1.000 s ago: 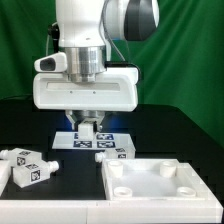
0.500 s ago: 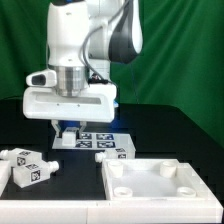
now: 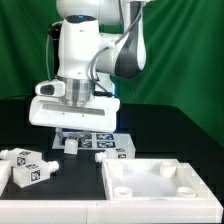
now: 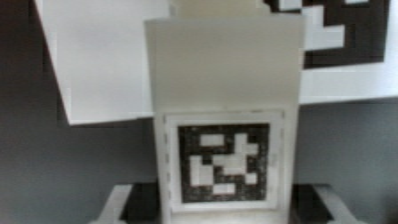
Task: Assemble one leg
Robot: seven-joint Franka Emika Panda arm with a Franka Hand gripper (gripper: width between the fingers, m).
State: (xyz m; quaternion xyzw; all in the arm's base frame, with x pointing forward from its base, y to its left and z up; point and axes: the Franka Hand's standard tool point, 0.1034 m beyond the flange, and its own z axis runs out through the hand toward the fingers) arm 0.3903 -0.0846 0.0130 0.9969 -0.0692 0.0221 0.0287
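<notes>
My gripper (image 3: 72, 137) is shut on a white square-section leg (image 3: 72, 144) and holds it low over the marker board's (image 3: 104, 139) end on the exterior view's left. In the wrist view the leg (image 4: 222, 110) stands between my two fingers (image 4: 135, 200), its black-and-white tag facing the camera, with the gripper (image 4: 226, 205) closed on its sides. I cannot tell whether the leg touches the surface below. Its peg end is hidden.
Another leg (image 3: 118, 152) lies at the marker board's front edge. Two more legs (image 3: 27, 166) lie at the exterior view's left front. The large white rimmed panel (image 3: 160, 182) with round corner sockets sits at the right front. A green curtain hangs behind.
The arm has swung toward the exterior view's left and turned, carrying the leg from over the marker board's middle to its left end.
</notes>
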